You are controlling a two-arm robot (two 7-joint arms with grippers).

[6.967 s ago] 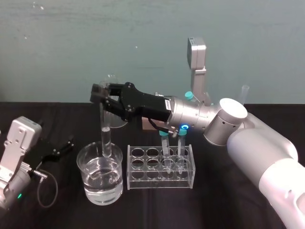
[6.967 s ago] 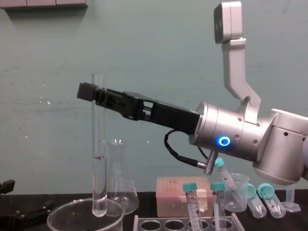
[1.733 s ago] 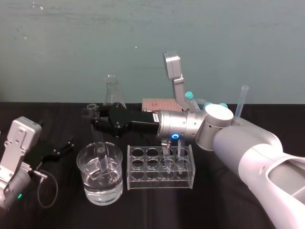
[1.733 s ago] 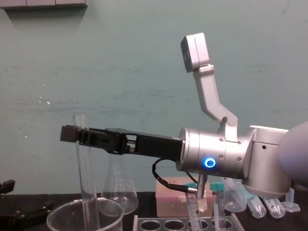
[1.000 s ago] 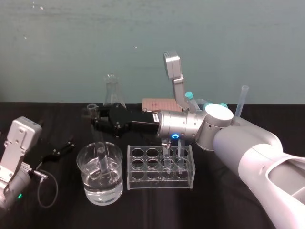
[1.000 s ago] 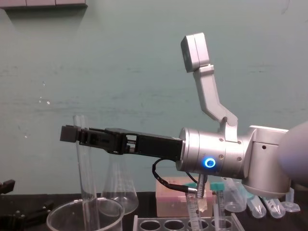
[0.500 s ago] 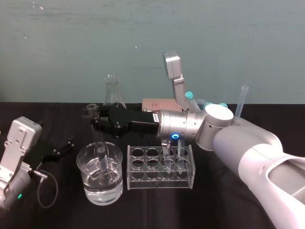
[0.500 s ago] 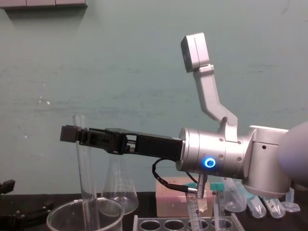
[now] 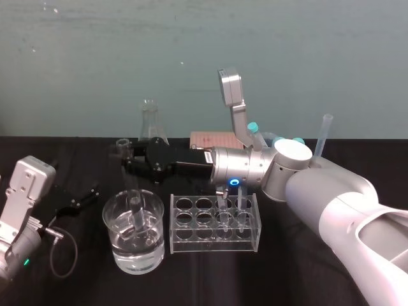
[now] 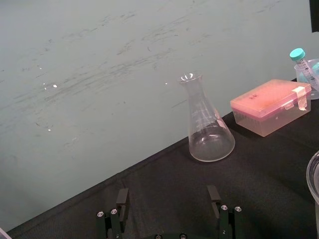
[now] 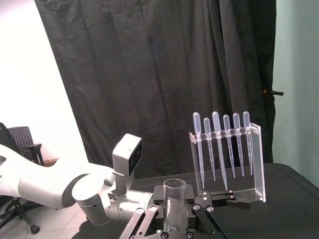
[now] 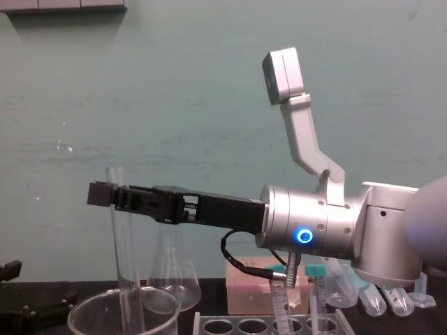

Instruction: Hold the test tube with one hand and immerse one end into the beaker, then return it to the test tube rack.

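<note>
I see the right gripper (image 9: 128, 155) at the centre left of the head view, closed on the upper part of the test tube (image 12: 124, 251). The tube hangs below the fingers, a little tilted, and its lower end is inside the beaker (image 9: 112, 220), in the water. The test tube rack (image 9: 173, 224) stands just to the right of the beaker. The left gripper (image 10: 168, 211) is low at the lower left of the head view, its fingers wide apart
</note>
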